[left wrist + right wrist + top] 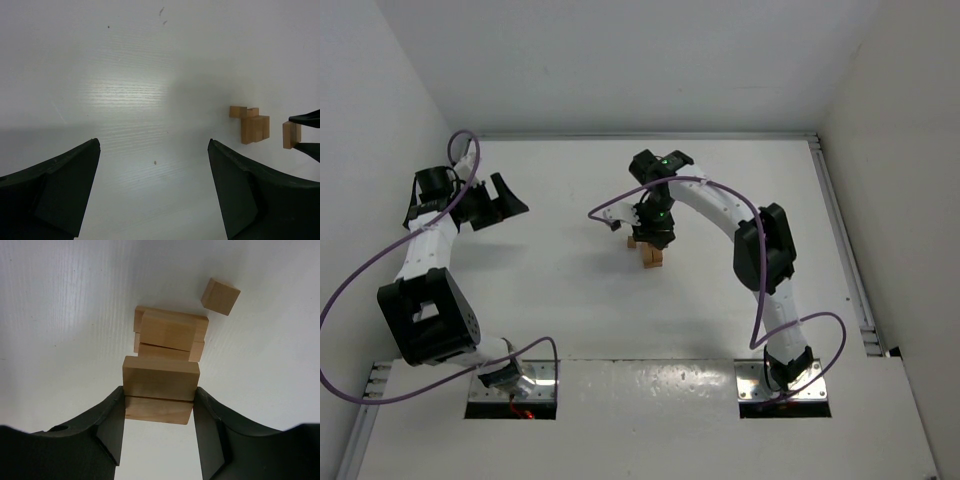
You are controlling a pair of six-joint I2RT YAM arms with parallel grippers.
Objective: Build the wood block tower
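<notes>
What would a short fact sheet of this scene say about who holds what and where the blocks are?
right gripper: shut on a wood block
left gripper: open, holding nothing, off to the side
tower: short stack of tan blocks just beyond the held block, with a gap between them
loose cube: lies alone on the table past the tower
table: white

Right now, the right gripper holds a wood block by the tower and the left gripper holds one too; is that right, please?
Not quite: the left gripper is open and holds nothing, as the left wrist view shows. The right gripper does hold a wood block by the tower.
</notes>
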